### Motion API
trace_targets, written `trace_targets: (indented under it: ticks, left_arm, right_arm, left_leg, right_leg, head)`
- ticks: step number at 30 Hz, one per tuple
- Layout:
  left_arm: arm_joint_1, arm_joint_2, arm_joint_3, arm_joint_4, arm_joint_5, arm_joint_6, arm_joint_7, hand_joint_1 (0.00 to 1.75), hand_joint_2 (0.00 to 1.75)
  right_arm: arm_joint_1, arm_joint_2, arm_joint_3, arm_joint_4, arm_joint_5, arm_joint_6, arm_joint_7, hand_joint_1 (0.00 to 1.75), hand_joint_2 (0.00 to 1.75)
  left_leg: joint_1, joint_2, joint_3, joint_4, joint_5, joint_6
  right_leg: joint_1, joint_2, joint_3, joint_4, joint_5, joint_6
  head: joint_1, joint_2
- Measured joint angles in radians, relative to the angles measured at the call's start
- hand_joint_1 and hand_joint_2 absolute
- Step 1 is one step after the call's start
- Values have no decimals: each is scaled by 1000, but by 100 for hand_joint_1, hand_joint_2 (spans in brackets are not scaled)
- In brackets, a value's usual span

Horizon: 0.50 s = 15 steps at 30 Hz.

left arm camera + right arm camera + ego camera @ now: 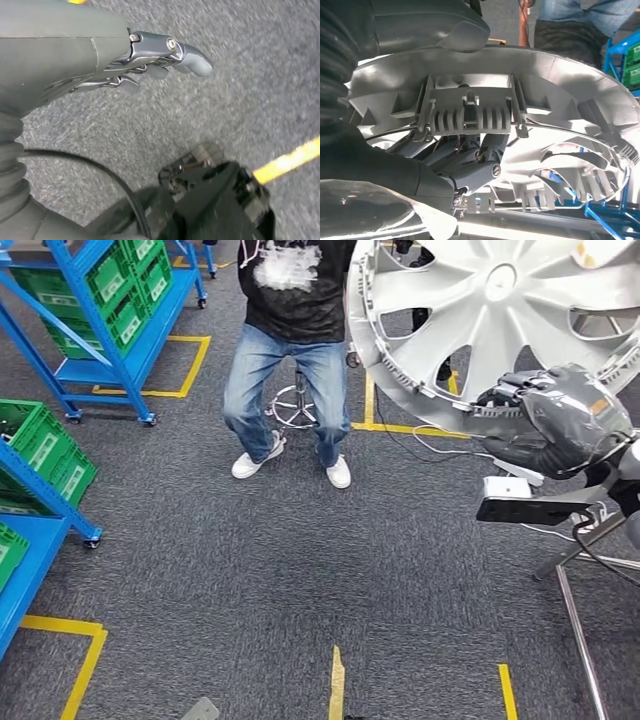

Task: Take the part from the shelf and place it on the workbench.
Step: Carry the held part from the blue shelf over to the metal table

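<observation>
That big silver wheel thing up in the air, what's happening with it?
The robot's right hand is gripping a silver wheel cover by its rim and holding it up above the carpet; in the right wrist view its fingers are hooked through the ribbed back. The left hand hangs empty over the floor. A person sits facing it, beside blue shelves of green bins.

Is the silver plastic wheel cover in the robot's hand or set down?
In hand: the right hand grips the silver plastic wheel cover by its rim, above carpet.

One silver wheel cover (490,310), one person (290,350), two blue shelf racks (113,350), several green crates (128,290)
</observation>
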<state>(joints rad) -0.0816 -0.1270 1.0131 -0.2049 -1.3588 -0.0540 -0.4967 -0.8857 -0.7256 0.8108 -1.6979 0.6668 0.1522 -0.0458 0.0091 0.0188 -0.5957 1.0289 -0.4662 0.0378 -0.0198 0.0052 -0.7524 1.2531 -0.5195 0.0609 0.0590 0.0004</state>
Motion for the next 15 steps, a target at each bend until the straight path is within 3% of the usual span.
trace_targets:
  ticks: [2,4,7,9,12,13,14,15]
  left_arm:
    - [-1,-1,0,0,0,0,0,0,175]
    - [0,-2,0,0,0,0,0,0,175]
    - [1,-2,0,0,-1,0,0,0,175]
    - [0,-1,0,0,-1,-1,0,0,175]
    - [2,0,0,0,-1,0,-1,0,175]
    - [3,0,0,0,-1,0,-1,0,175]
    - [4,0,0,0,-1,0,-1,0,175]
    - [5,0,0,0,-1,0,-1,0,175]
  right_arm:
    - [-3,0,-1,0,0,0,0,175,175]
    - [-6,1,-2,0,0,0,1,175,175]
    - [-8,2,-2,1,-1,0,1,175,175]
    - [-9,3,-2,2,-1,0,1,175,175]
    - [-6,7,4,4,-2,0,2,175,175]
    - [-4,8,7,5,-2,0,2,175,175]
    - [-2,8,9,6,-3,0,3,175,175]
    - [0,8,11,7,-4,0,3,175,175]
  left_leg:
    - [-2,8,2,0,-2,-4]
    - [-6,15,-1,2,-4,-11]
    - [-8,26,-3,4,-6,-23]
    - [-7,15,-17,42,-38,-32]
    - [-6,-6,-94,222,-126,-38]
    - [-6,-8,-115,269,-139,-38]
    - [-6,-8,-121,282,-132,-37]
    - [-6,-10,-110,255,-107,-35]
  right_leg:
    - [4,-20,75,-134,54,-6]
    - [12,-37,124,-223,71,-15]
    - [13,-26,126,-237,71,-30]
    - [10,-17,129,-242,75,-40]
    - [9,-2,131,-244,75,-50]
    - [10,4,131,-243,75,-50]
    - [10,12,131,-242,75,-50]
    - [10,20,131,-240,75,-50]
  head:
    - [0,0]
    - [-1,0]
    - [-2,0]
    - [-4,0]
    - [-5,0]
    - [-5,0]
    - [-5,0]
    - [-5,0]
